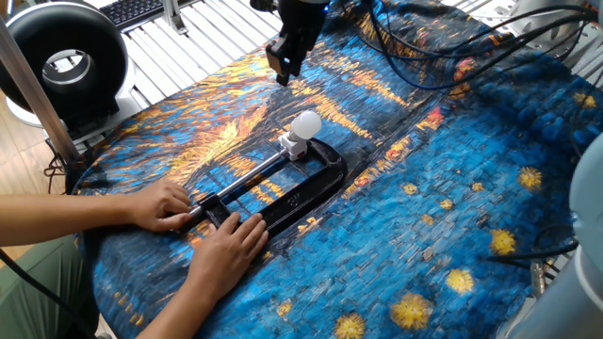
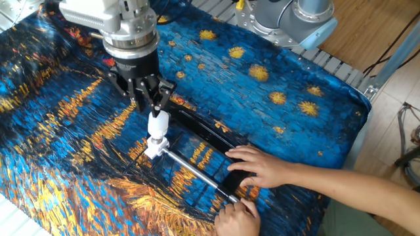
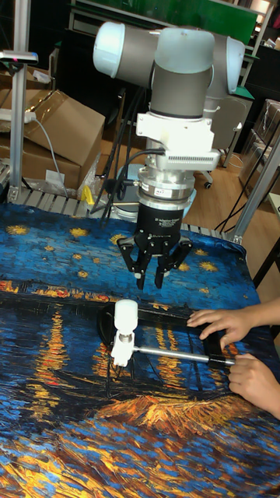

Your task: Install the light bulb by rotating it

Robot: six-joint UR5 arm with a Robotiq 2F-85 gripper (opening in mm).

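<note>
The light bulb (image 1: 306, 123) is round and frosted white, standing upright in a small white socket block (image 1: 293, 145). The block is held in a black clamp (image 1: 316, 179) on the painted cloth. My gripper (image 1: 283, 72) hangs above and behind the bulb, open, with nothing between its fingers. In the other fixed view the gripper (image 2: 148, 106) sits just above the bulb (image 2: 157, 122), not touching it. The tall fixed view has the gripper (image 3: 156, 278) up and to the right of the bulb (image 3: 126, 313).
A person's two hands (image 1: 171, 207) (image 1: 229, 243) rest on the clamp's silver bar (image 2: 197, 174) and black frame. A black round fan (image 1: 61, 61) stands at the far left. Cables (image 1: 443, 56) trail across the cloth at the back. The arm's base (image 2: 295, 19) sits beyond the table edge.
</note>
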